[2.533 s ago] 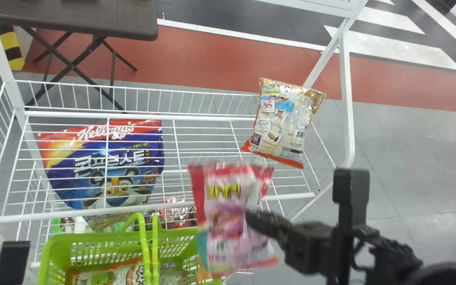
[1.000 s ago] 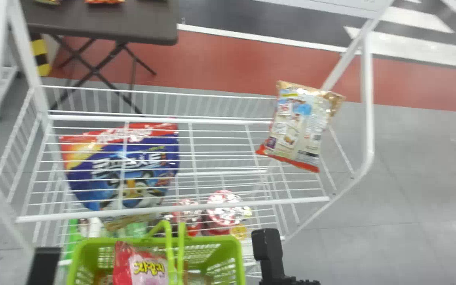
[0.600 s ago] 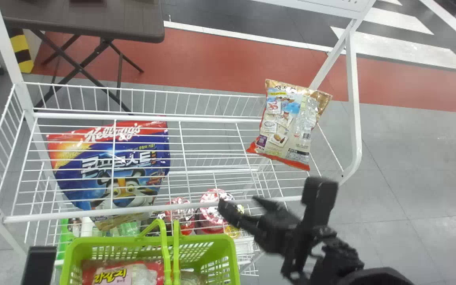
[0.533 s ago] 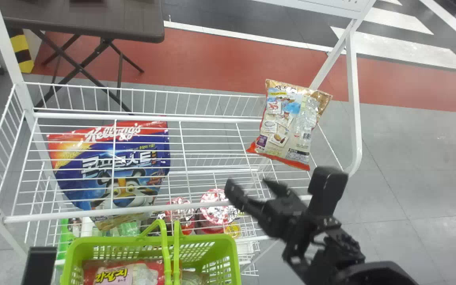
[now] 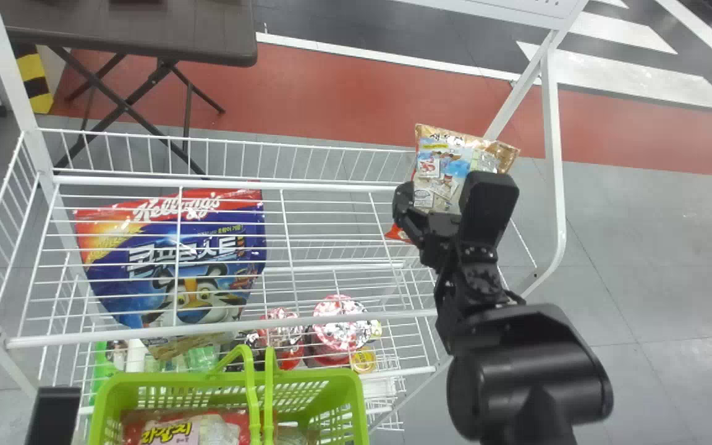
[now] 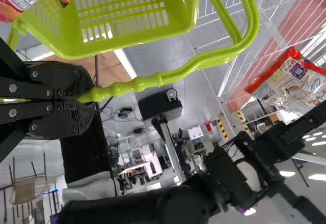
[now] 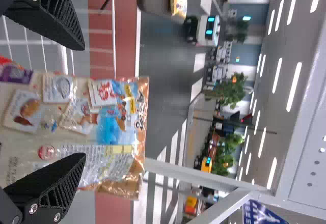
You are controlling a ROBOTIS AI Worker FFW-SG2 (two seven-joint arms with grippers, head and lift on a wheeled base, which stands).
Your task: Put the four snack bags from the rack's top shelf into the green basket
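Clamping your left claw (image 6: 90, 95) on the looped handle (image 6: 153, 80) of the green plastic basket (image 5: 164, 378) likely steadies it, while your right claw (image 7: 82, 102) has fingers apart at the beige, red-edged snack bag (image 7: 102, 124) on the white wire shelf (image 5: 331, 185), presumably to admit its width.

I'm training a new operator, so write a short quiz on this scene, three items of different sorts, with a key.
1. True or false: the left gripper grips the handle of the green basket.
2. The tan snack bag is: a) in the basket; b) on the rack; c) on the dark table.
3. Fill in: near that bag, the right gripper stands ____.

Key: 1 true; 2 b; 3 open.
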